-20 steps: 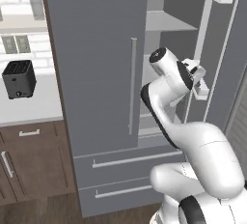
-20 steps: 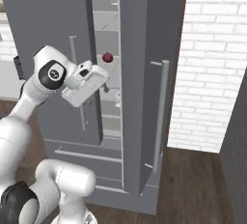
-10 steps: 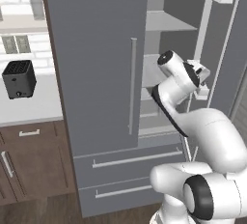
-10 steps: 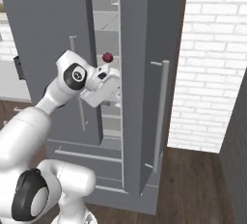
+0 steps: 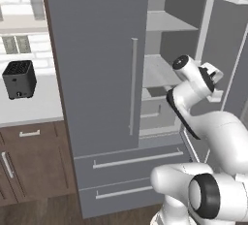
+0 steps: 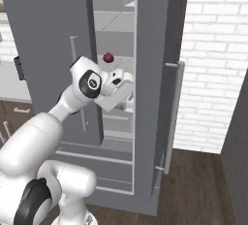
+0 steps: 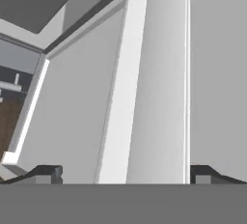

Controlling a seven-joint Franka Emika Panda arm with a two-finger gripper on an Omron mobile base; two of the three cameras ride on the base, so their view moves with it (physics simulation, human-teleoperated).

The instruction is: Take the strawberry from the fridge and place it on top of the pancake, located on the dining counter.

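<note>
The grey fridge point(image 5: 97, 73) stands with its left door closed and its right door point(image 6: 162, 98) swung open. My gripper point(image 5: 214, 84) is at the opening at middle-shelf height, in front of the pale shelves point(image 5: 160, 71). In the right base view the gripper point(image 6: 122, 89) sits just below and right of the strawberry, a dark maroon round fruit point(image 6: 108, 57). In the hand view the two fingertips point(image 7: 48, 175) stand wide apart with nothing between them, facing pale fridge panels. The strawberry is in view on the middle shelf. The pancake and the dining counter are out of view.
A black toaster point(image 5: 19, 79) sits on the white worktop point(image 5: 29, 110) left of the fridge, above dark wood cabinets point(image 5: 29, 166). Two fridge drawers point(image 5: 131, 158) lie below the doors. A white brick wall point(image 6: 213, 64) stands right of the open door.
My arm has stretched forward and the hand has moved from in front of the fridge closer into its opening. The jaws have stayed wide apart.
</note>
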